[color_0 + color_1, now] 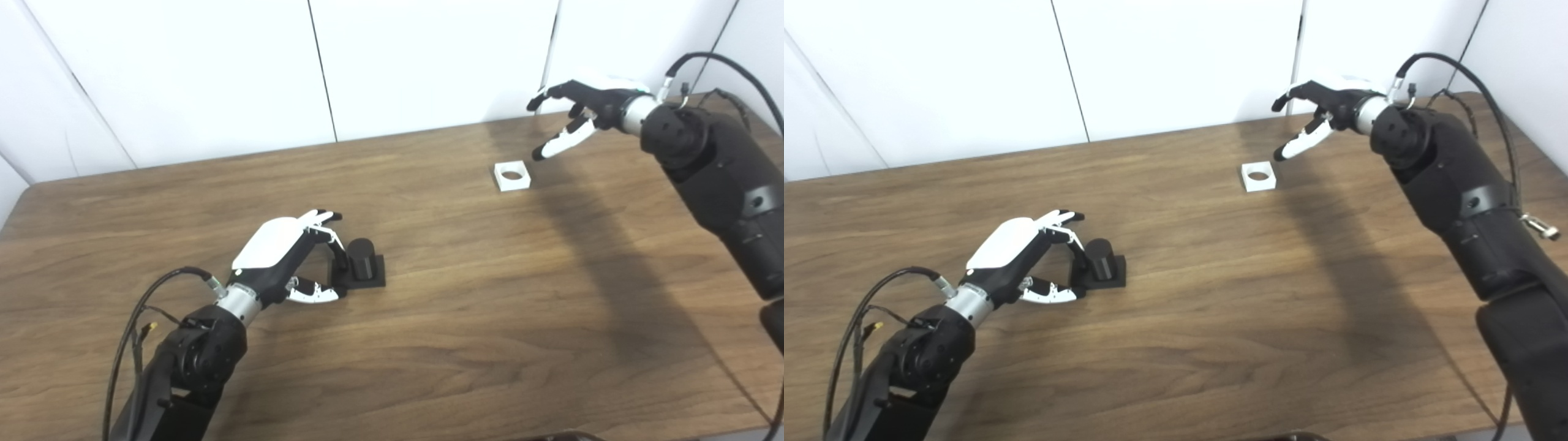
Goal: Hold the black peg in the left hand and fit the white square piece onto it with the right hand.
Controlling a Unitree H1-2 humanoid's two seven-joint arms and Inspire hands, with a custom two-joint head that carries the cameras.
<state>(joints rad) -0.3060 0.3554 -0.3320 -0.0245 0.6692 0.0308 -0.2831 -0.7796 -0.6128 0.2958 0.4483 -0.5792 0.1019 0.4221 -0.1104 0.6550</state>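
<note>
The black peg (362, 260) is a short cylinder on a square black base and stands upright on the wooden table (465, 294). My left hand (286, 255) is open right beside the peg's left side, its fingers near the base; I cannot tell whether they touch it. The white square piece (512, 175) with a round hole lies flat near the table's far edge. My right hand (579, 115) is open and hovers above and just right of the white piece, holding nothing.
A white panelled wall (318, 67) runs along the table's far edge. My right arm (716, 171) stretches over the table's right side and casts a long shadow there. Loose cables (131, 334) hang at my left wrist.
</note>
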